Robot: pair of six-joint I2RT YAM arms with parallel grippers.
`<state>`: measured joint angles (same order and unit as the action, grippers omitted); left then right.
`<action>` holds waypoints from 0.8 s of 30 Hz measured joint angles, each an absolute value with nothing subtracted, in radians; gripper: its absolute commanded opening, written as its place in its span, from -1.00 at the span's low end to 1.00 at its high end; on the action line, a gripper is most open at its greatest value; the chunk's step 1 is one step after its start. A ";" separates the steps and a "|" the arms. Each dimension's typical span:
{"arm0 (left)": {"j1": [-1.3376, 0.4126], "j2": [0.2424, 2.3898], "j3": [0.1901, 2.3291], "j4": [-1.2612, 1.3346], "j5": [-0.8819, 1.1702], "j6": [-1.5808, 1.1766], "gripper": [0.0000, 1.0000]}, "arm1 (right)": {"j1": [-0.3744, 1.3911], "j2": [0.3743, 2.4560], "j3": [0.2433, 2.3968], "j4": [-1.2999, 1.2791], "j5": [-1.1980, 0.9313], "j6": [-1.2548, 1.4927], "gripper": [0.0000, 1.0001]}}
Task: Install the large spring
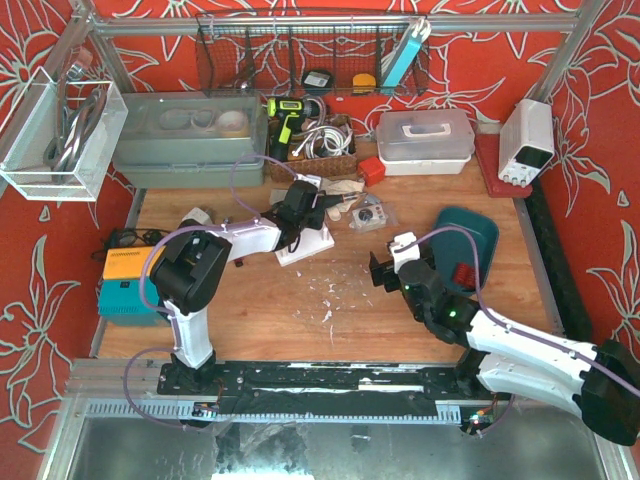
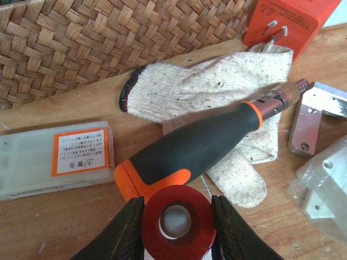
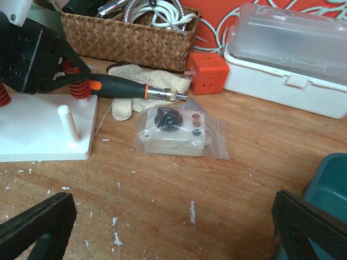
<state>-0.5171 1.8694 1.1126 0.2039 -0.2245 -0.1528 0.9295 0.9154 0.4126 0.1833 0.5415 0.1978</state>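
Note:
My left gripper (image 2: 176,227) is shut on the large spring (image 2: 176,221), a red coil seen end-on with something pale showing through its bore. In the right wrist view the same spring (image 3: 76,86) hangs in the black fingers at the far right corner of the white base (image 3: 38,130). A bare white peg (image 3: 66,120) stands on that base, and a second red spring (image 3: 3,95) shows at the frame's left edge. From above, the left gripper (image 1: 300,215) is over the base (image 1: 305,250). My right gripper (image 3: 173,216) stands wide open over bare wood, holding nothing.
A black-and-orange screwdriver (image 2: 200,141) lies on a work glove (image 2: 217,92) just beyond the spring, in front of a wicker basket (image 2: 108,38). An orange plug cube (image 3: 207,73), a bagged white box (image 3: 176,130), a lidded white case (image 3: 287,59) and a teal tray (image 1: 470,235) are nearby.

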 measured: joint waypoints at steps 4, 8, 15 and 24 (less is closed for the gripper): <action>-0.517 1.870 1.113 0.200 -0.227 -0.153 -0.09 | 0.926 0.925 0.413 0.183 0.541 0.198 0.98; -0.517 1.870 1.115 0.193 -0.233 -0.156 0.23 | 0.921 0.938 0.413 0.183 0.541 0.198 0.98; -0.517 1.820 1.108 0.153 -0.223 -0.184 0.48 | 0.912 0.945 0.413 0.183 0.540 0.216 0.98; -0.517 1.429 0.859 0.205 -0.116 -0.292 1.00 | 0.772 0.960 0.492 0.062 0.480 0.360 0.98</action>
<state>-0.5167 1.4292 0.8593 0.2054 -0.1158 -0.2924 0.7719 0.9600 0.4919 0.0620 0.4805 0.3599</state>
